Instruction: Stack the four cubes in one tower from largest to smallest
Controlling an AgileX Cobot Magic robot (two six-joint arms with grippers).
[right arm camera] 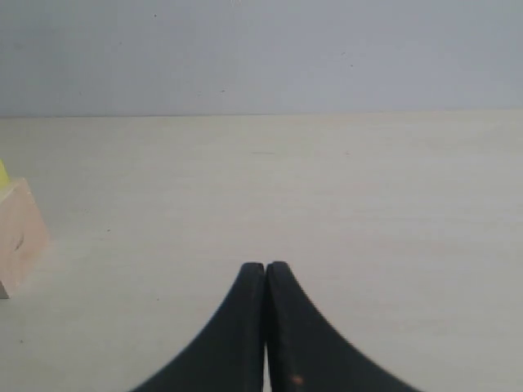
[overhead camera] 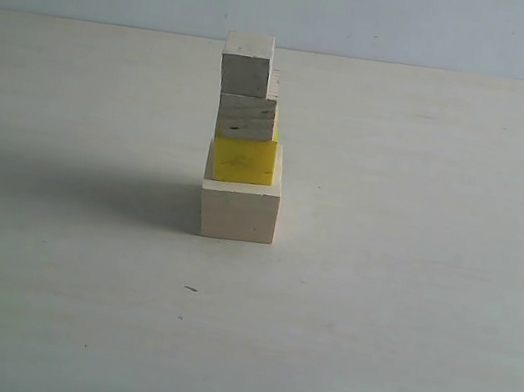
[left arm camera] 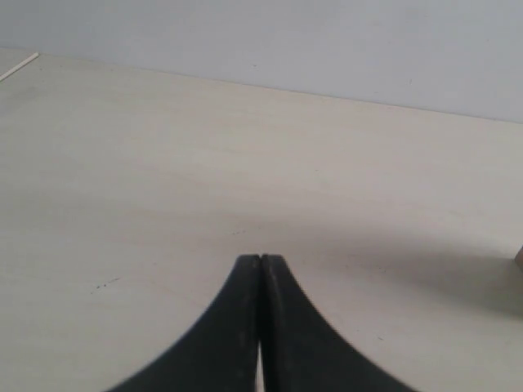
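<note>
**Tower of four cubes (overhead camera: 247,143) stands complete on the table**

On the pale wooden table (overhead camera: 400,332), the large pale wood cube (overhead camera: 238,210) carries the bright yellow medium cube (overhead camera: 244,160). Above that come the layered-grain plywood cube (overhead camera: 246,117) and the smallest pale wood cube (overhead camera: 247,63), which perhaps sits slightly off-centre. The black left gripper (left arm camera: 260,260) and black right gripper (right arm camera: 266,266) have their jaws pressed together, empty, clear of the stack.
</note>
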